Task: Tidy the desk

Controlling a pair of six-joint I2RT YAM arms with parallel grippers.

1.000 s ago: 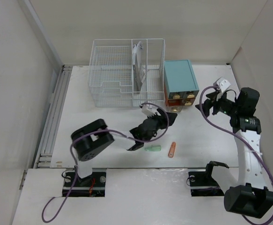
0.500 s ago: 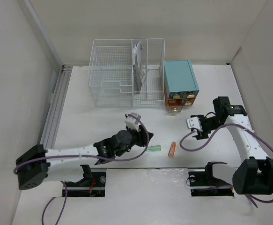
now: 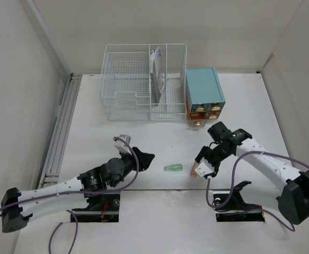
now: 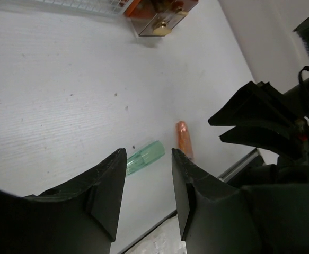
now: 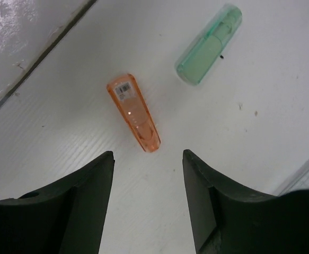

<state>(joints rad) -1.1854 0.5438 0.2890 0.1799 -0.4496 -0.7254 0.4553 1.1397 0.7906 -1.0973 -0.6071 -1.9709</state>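
Observation:
On the white desk (image 3: pixel 117 132) lie a green translucent tube (image 3: pixel 173 168) and an orange translucent tube (image 3: pixel 193 170), side by side near the front edge. My left gripper (image 3: pixel 147 157) is open and empty, left of the green tube and pointing at it. In the left wrist view the green tube (image 4: pixel 145 156) and the orange tube (image 4: pixel 184 138) lie just beyond the open gripper (image 4: pixel 148 152). My right gripper (image 3: pixel 200 165) is open and empty, low over the orange tube. In the right wrist view the orange tube (image 5: pixel 134 112) lies just ahead of the open gripper (image 5: pixel 148 153), with the green tube (image 5: pixel 208 45) farther off.
A white wire basket organizer (image 3: pixel 143 82) holding papers stands at the back. A teal drawer cabinet (image 3: pixel 203 90) with orange drawer fronts stands to its right. A metal rail (image 3: pixel 59 137) runs along the left edge. The two grippers face each other across the tubes.
My right gripper has swung from beside the cabinet down and left to the orange tube. My left gripper has drawn back to the left, away from the green tube. The tubes have not moved.

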